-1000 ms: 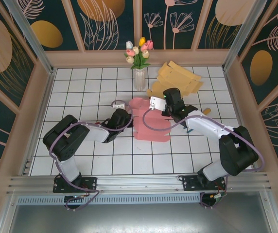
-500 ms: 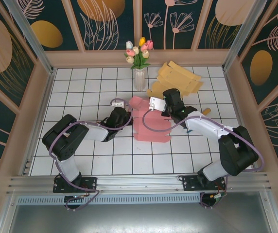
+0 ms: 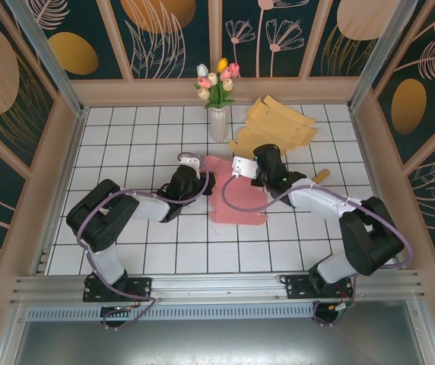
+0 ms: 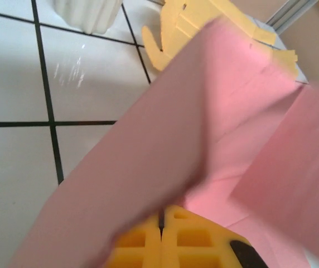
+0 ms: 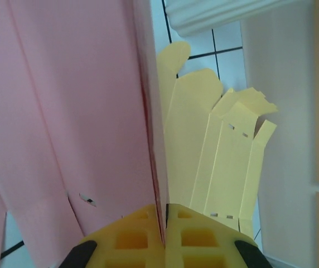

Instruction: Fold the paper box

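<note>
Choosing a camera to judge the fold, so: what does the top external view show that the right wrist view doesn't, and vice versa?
Top external adds: both arms whole, the left gripper at the left edge of the pink paper box, the box's full outline, and the tulips.
Right wrist adds: the right gripper up close, its pads shut on a raised pink edge, and small slots cut in the yellow cardboard.
Shared: the box, the cardboard, the white vase, the tiled table.
</note>
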Robot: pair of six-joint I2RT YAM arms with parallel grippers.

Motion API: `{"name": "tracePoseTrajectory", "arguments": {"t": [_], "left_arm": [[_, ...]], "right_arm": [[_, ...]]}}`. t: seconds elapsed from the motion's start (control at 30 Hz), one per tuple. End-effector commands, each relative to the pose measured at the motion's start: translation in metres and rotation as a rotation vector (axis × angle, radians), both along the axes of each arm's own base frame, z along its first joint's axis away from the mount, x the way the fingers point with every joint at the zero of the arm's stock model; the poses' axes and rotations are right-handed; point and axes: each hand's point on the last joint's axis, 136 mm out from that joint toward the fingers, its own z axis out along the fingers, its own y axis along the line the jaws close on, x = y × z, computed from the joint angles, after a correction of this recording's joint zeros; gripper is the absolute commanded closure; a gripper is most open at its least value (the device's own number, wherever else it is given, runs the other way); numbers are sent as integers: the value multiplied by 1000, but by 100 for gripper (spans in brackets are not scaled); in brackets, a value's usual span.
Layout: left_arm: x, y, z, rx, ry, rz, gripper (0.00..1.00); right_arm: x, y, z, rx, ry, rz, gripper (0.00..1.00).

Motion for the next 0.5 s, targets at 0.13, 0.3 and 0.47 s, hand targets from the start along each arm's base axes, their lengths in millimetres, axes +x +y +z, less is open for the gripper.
{"name": "tracePoseTrajectory", "arguments": {"t": [0.13, 0.3, 0.47], "left_arm": [[-15, 28, 4, 47, -70, 47, 100], [-35, 57, 22, 42, -138, 92, 100], [-45, 83, 33, 76, -185, 164, 100]], "right_arm": [[0, -2, -5, -33, -76, 22, 100], [-9, 1, 10, -46, -238, 107, 100], [-10, 6, 23, -46, -343, 115, 100]]}}
